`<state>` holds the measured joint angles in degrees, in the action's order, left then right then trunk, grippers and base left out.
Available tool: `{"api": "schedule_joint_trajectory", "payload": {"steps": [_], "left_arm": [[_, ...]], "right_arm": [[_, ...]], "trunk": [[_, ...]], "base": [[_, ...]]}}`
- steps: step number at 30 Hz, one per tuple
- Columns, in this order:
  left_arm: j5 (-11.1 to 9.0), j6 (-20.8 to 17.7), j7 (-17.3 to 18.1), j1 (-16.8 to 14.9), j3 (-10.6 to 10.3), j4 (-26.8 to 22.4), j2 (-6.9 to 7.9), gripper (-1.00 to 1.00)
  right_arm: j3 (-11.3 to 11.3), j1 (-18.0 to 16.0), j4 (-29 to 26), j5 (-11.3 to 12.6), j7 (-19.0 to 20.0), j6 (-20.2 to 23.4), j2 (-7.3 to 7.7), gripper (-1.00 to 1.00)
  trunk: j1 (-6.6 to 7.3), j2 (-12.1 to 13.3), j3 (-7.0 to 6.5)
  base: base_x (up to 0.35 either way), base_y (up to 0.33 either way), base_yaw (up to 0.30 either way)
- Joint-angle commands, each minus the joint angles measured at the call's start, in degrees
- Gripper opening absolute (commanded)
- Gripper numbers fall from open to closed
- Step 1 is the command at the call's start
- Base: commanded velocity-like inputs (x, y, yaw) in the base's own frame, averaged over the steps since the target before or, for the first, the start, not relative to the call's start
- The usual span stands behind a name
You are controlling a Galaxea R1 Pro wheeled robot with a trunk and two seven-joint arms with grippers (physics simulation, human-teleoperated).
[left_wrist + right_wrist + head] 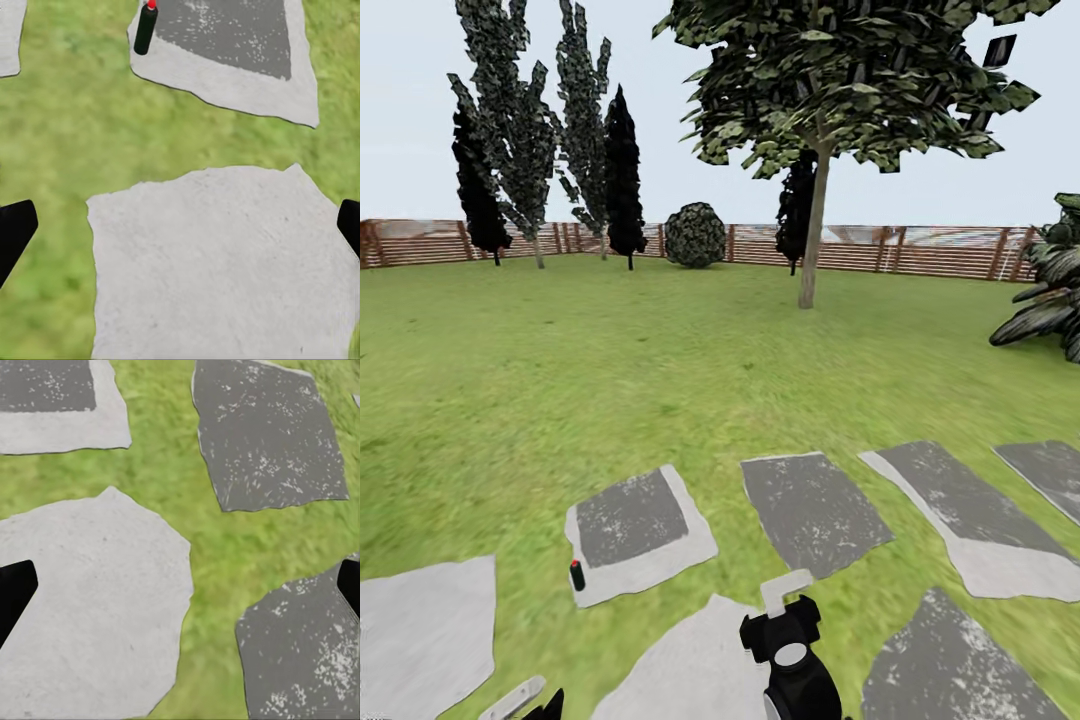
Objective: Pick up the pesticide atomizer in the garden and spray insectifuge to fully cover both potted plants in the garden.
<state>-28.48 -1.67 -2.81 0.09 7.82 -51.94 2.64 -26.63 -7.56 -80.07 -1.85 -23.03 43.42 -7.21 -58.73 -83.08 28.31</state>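
One pesticide atomizer [576, 575] upright, perhaps, on stepping stone [650, 570].

broad tree [815, 110], round bush [695, 235], tall dark cypresses [622, 175], palm fronds [1050, 290]

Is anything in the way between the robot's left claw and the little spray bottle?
Nothing visible. The pesticide atomizer stands upright at a stepping stone's edge; just grass and flat paving lie before the left gripper.
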Motion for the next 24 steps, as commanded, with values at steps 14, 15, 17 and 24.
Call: {"api": "schedule_joint_trajectory", "payload": {"steps": [14, 15, 17, 24], "left_arm": [[0.08, 0.01, 0.0, 0.0, 0.0, 0.5, 0.0, 1.0], [0.08, 0.01, 0.0, 0.0, 0.0, 0.51, 0.0, 1.0], [0.09, 0.0, -0.1, 0.0, 0.0, 0.52, 0.0, 1.0], [0.09, 0.0, -0.26, 0.0, 0.0, 0.53, 0.0, 1.0]], "right_arm": [[0.0, 0.0, 0.09, 0.01, 0.0, 0.17, 0.0, 1.0], [0.0, 0.0, 0.09, 0.01, 0.0, 0.17, 0.0, 1.0], [0.0, 0.0, 0.09, 0.01, 0.0, 0.12, 0.0, 1.0], [0.0, 0.0, 0.09, 0.0, -0.02, 0.09, 0.0, 1.0]], "trunk": [[0.0, 0.0, 0.0], [0.0, 0.0, 0.0], [0.0, 0.0, 0.0], [0.0, 0.0, 0.0]], "base": [[0.286, -0.22, 0.231], [0.286, -0.22, 0.231], [0.286, -0.22, 0.232], [0.286, -0.22, 0.233]]}}
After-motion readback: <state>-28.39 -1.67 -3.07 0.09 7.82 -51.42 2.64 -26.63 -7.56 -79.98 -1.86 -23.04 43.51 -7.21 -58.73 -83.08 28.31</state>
